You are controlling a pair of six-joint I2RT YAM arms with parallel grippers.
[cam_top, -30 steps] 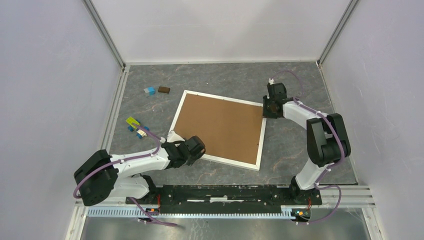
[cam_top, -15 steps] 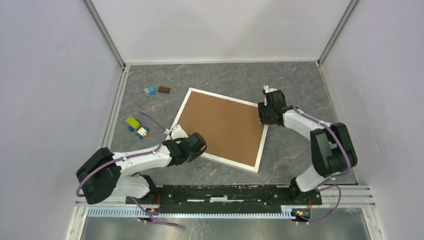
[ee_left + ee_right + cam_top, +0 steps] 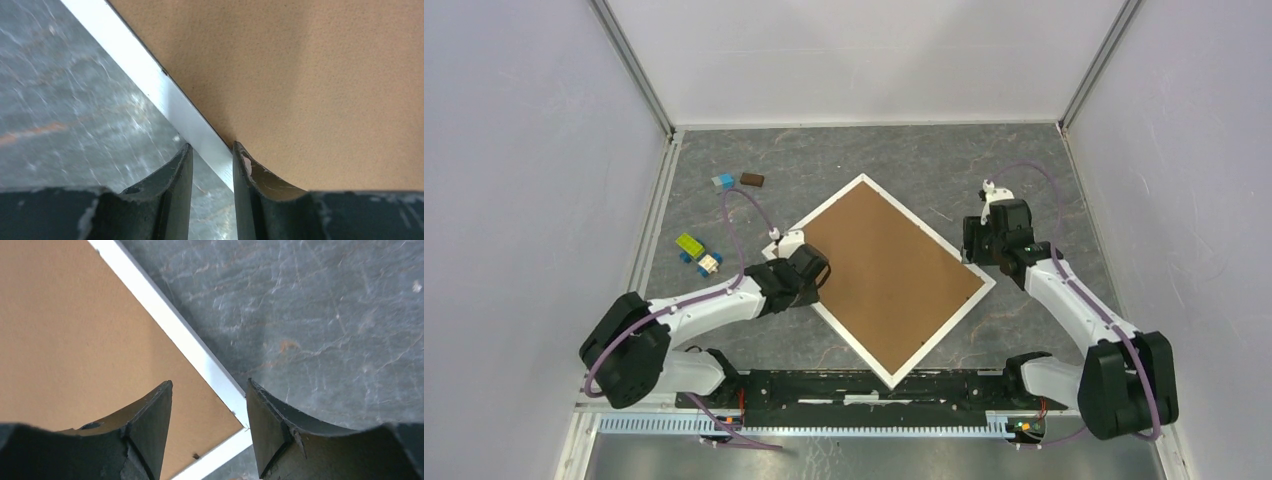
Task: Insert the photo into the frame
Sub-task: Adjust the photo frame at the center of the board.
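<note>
The left gripper [image 3: 210, 152] pinched a rail of the thin white rectangular frame [image 3: 149, 75], face-down on the grey table [image 3: 1024, 170]; the right gripper [image 3: 209, 385] gaped over its corner. Held one-sided, it could slip; photo unseen.

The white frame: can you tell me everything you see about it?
The frame is a big, thin white rectangle lying flat on the grey table, back side up, filled by a brown board. From above it sits cornerwise, like a diamond. The left fingers pinch its rim near the left corner; the right fingers stand open astride its right corner.
</note>
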